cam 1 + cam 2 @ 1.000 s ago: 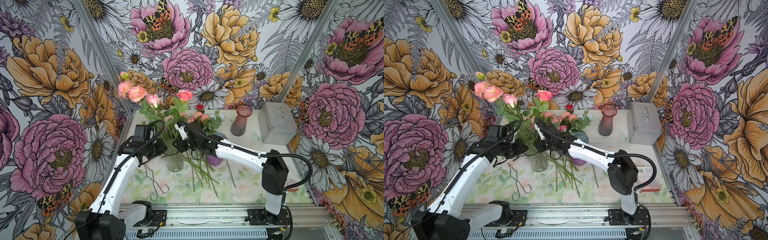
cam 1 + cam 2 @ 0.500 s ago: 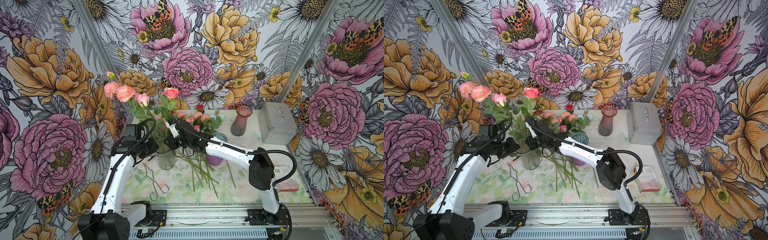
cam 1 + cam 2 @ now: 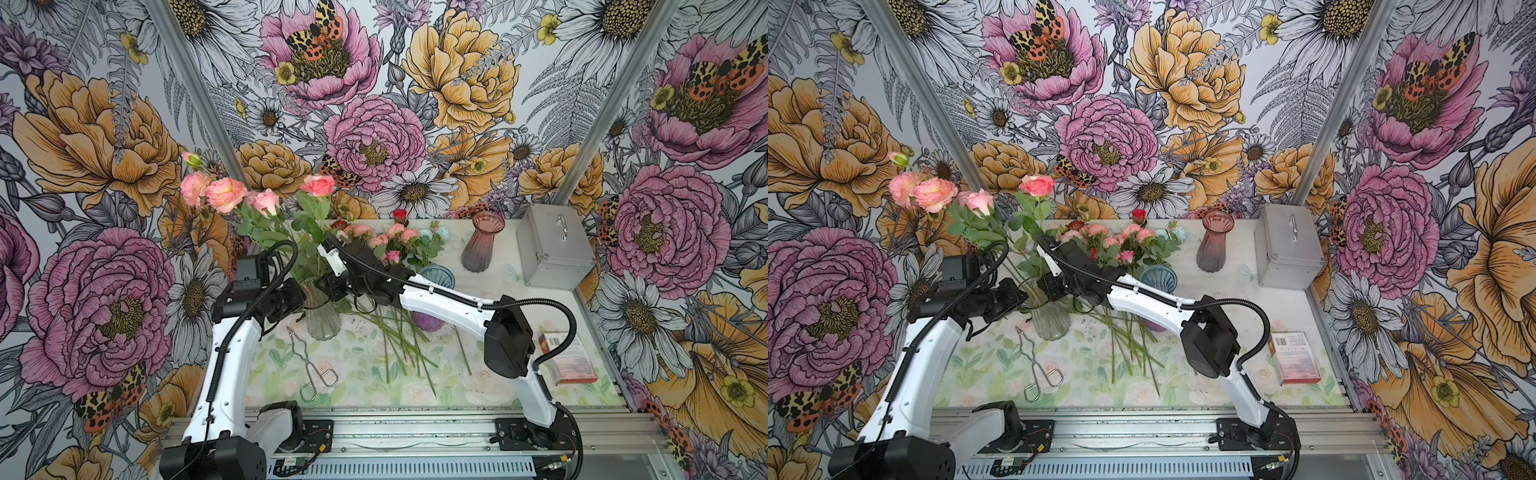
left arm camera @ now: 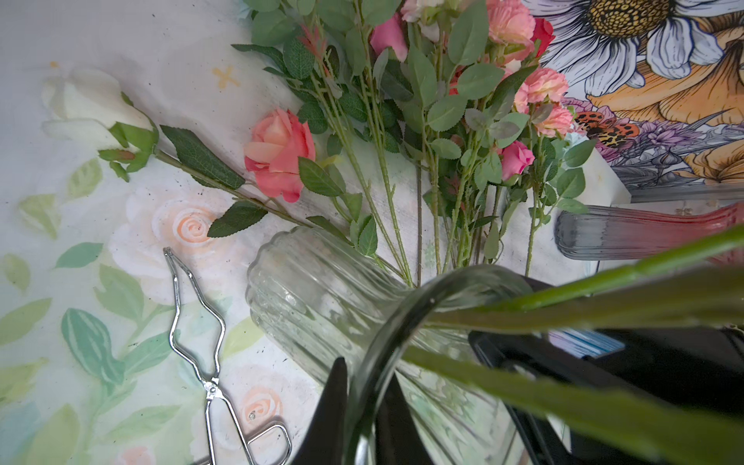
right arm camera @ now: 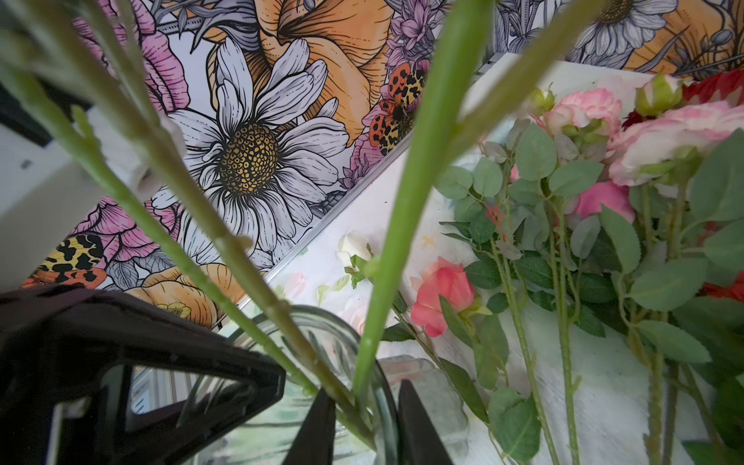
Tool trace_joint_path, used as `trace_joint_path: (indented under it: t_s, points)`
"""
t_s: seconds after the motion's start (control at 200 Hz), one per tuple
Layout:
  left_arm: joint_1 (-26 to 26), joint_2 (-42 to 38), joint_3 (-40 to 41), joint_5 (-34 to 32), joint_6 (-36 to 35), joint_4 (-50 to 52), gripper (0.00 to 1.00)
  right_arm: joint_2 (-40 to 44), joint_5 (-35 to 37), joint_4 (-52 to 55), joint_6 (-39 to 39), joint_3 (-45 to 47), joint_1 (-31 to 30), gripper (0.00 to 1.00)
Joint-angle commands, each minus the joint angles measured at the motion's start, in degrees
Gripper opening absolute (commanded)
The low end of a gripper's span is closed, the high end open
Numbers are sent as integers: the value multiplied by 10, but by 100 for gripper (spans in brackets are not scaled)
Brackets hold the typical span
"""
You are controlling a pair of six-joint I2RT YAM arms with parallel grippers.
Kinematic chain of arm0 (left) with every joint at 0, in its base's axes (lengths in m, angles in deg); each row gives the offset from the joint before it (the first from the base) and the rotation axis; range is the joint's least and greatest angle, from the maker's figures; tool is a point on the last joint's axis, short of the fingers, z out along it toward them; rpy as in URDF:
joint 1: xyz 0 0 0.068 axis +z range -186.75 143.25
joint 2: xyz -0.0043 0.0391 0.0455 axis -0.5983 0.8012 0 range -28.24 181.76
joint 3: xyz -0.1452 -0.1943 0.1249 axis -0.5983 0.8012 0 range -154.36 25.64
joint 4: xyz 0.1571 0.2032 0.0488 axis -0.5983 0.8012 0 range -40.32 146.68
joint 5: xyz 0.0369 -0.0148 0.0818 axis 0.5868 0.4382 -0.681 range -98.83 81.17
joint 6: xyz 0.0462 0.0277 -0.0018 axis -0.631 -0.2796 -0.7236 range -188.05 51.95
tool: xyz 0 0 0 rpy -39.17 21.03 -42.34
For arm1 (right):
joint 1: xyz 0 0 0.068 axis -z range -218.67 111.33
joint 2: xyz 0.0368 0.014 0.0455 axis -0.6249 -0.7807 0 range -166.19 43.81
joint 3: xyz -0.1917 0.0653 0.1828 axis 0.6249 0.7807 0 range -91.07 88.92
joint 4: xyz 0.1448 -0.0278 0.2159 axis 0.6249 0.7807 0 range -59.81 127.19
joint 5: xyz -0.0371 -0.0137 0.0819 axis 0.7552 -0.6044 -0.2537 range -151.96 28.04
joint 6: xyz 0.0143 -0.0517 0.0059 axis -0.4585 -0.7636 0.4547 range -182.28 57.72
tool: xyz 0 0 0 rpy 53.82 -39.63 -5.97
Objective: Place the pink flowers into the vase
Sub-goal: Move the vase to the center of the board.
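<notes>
left gripper (image 4: 368, 370) clamped on clear glass vase (image 3: 322, 320) rim | right gripper (image 5: 366, 388) straddles rim and stems (image 5: 386, 249) (grip cannot be told) | pink flowers (image 3: 226, 193) stand in it

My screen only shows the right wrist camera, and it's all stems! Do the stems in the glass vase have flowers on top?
Observer: Yes, pink blooms top them, high above the clear vase.
Operator: Is another vase around?
Observer: A pink-grey vase stands upright beside a silver box.
Operator: Any tools?
Observer: Yes, metal tongs lie flat near the clear vase.
</notes>
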Motion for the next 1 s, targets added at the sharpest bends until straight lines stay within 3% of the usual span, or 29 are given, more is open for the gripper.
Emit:
trace_joint_path:
  t_s: [0.0,0.05,0.215,0.6,0.755,0.996]
  points:
    - [10,-11,10,-29,-7,-50,11,-12,-29,9,-19,-14,-18,28]
    - [11,-12,12,-27,-6,-49,20,-12,-29,9,-18,-14,-18,28]
    - [12,-21,16,-20,0,-48,29,-9,-28,9,-19,-16,-17,29]
    - [12,-34,17,-11,-1,-42,38,2,-19,9,-23,-22,-17,34]
    - [12,-38,11,-10,-1,-36,48,2,-27,9,-25,-27,-17,39]
    - [12,-41,10,-8,-1,-31,52,13,-21,10,-28,-19,-13,46]
